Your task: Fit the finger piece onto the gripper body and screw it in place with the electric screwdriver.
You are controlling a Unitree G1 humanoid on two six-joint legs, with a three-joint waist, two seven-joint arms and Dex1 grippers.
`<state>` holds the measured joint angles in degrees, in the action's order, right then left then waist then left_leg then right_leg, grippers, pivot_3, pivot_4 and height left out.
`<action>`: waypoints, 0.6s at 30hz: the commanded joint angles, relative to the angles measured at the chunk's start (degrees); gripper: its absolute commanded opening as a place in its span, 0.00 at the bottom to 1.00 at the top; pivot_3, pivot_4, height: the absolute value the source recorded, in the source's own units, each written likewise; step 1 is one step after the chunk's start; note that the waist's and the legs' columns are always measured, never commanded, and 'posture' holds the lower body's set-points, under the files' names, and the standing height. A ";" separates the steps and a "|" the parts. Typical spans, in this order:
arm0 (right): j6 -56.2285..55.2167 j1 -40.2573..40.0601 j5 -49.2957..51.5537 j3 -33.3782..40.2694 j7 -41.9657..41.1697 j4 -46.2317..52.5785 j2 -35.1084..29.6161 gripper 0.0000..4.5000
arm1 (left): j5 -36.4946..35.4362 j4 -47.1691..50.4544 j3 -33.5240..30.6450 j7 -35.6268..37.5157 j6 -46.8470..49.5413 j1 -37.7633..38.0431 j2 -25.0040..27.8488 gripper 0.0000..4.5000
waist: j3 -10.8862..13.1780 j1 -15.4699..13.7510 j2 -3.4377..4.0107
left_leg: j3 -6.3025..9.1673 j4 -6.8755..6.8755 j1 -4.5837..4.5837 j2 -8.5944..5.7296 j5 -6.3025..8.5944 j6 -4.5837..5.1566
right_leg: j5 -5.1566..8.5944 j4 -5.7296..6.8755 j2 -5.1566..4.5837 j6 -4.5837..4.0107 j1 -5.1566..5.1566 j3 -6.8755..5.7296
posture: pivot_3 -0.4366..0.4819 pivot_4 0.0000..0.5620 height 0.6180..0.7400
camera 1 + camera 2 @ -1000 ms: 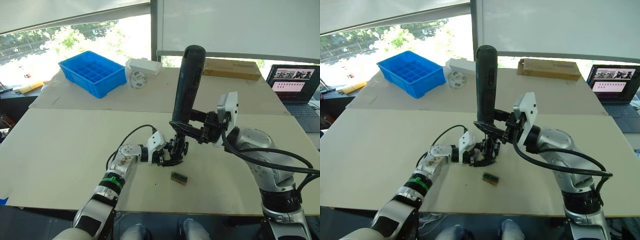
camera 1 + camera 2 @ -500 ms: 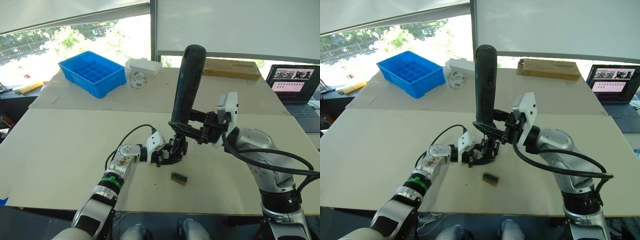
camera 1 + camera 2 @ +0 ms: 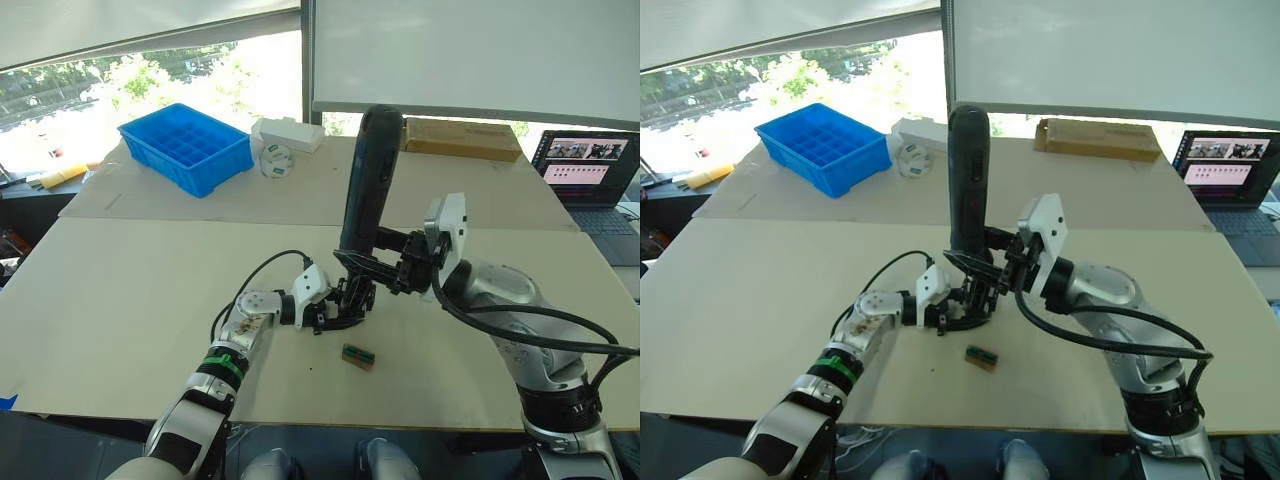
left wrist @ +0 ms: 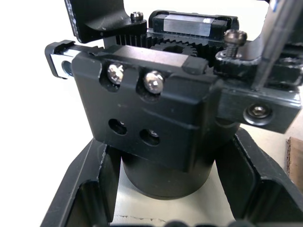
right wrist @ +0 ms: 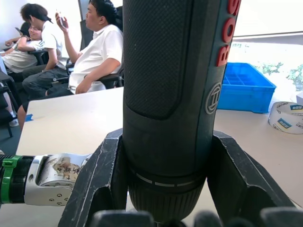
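My right gripper [image 3: 362, 262] is clamped on the electric screwdriver [image 3: 366, 178], held upright, bit pointing straight down at the gripper body [image 4: 156, 123], which my left gripper [image 3: 335, 312] grips at mid-table directly beneath.

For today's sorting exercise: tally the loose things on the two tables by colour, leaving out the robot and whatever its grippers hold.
Blue: 1, the compartment tray
White: 2, the flat box and the tape roll
Brown: 1, the cardboard box
Green-and-tan: 1, the small block
Dark grey: 1, the laptop
Total: 6
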<state>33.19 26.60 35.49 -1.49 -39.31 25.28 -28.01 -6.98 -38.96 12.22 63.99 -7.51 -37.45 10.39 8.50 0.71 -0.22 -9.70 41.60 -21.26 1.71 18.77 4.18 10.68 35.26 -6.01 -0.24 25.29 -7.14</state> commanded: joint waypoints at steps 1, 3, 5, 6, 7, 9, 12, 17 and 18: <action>0.44 -0.26 -0.35 0.36 -0.12 0.06 -0.71 0.43 | -0.03 -0.48 0.04 0.59 0.07 1.31 -0.23 0.52 | 0.00 0.00 0.00 | 0.00 0.00 0.01 0.00 0.00 0.00 | 0.00 0.00 0.00 0.00 0.00 0.00 | 0.48 0.27 1.00; 0.13 -0.13 0.76 1.07 -1.05 0.26 -0.79 0.43 | 0.00 -0.52 0.07 0.67 -0.04 1.49 -0.16 0.52 | 0.00 0.00 0.00 | 0.00 0.00 0.01 0.00 0.00 0.00 | 0.00 0.00 0.00 0.00 -0.01 0.00 | 0.48 0.27 1.00; -0.19 -0.06 1.62 1.43 -1.82 0.55 -0.63 0.43 | 0.03 -0.71 0.04 0.68 -0.15 1.47 -0.14 0.52 | 0.00 0.00 0.00 | 0.00 0.00 0.01 0.00 0.00 0.00 | 0.00 0.00 0.00 0.00 -0.01 0.00 | 0.48 0.27 1.00; -0.49 -0.04 2.03 1.59 -2.03 0.74 -0.38 0.43 | 0.03 -0.75 0.03 0.67 -0.16 1.44 -0.16 0.52 | 0.00 0.00 0.00 | 0.00 0.00 0.01 0.00 0.00 0.00 | 0.00 0.00 0.00 0.00 -0.01 0.00 | 0.48 0.27 1.00; -0.86 0.01 2.53 1.84 -2.28 0.95 -0.02 0.43 | 0.01 -0.75 0.01 0.64 -0.16 1.44 -0.19 0.52 | 0.00 0.00 0.00 | 0.01 0.00 0.01 0.00 0.00 0.00 | 0.00 0.00 0.00 0.00 -0.01 0.00 | 0.48 0.27 1.00; -1.14 0.16 3.28 2.19 -2.46 1.18 0.48 0.43 | 0.01 -0.80 0.00 0.60 -0.20 1.42 -0.24 0.52 | 0.00 0.00 0.00 | 0.01 0.00 0.01 0.00 0.00 0.00 | 0.00 0.00 0.00 -0.01 0.00 0.00 | 0.48 0.27 1.00; -2.17 0.91 5.00 3.18 -2.66 1.50 1.82 0.43 | 0.06 -0.80 0.09 0.61 -0.35 1.61 -0.42 0.52 | 0.00 -0.01 0.00 | 0.01 0.00 0.00 0.00 0.00 0.01 | 0.00 0.00 -0.01 -0.01 0.00 0.00 | 0.48 0.27 1.00; -3.77 1.64 5.30 4.14 -2.69 1.18 3.02 0.43 | 0.15 -0.72 0.18 0.83 -0.41 1.86 -0.41 0.52 | 0.00 -0.01 0.00 | 0.01 0.00 0.00 0.00 0.01 0.01 | -0.01 -0.01 -0.01 -0.01 0.00 -0.01 | 0.48 0.27 1.00; -4.00 1.79 5.05 4.23 -2.65 1.04 3.07 0.43 | 0.15 -0.67 0.19 0.85 -0.38 1.90 -0.42 0.52 | 0.00 -0.01 0.00 | 0.01 0.00 0.00 0.00 0.01 0.01 | -0.01 -0.01 -0.01 -0.01 0.00 -0.01 | 0.48 0.27 1.00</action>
<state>32.15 26.48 39.43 0.10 -41.90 24.84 -25.27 -7.02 -38.96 11.99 64.06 -7.76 -37.25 10.19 8.50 0.70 -0.22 -9.69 41.60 -21.26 1.71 18.77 4.20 10.67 35.26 -6.02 -0.25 25.29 -7.14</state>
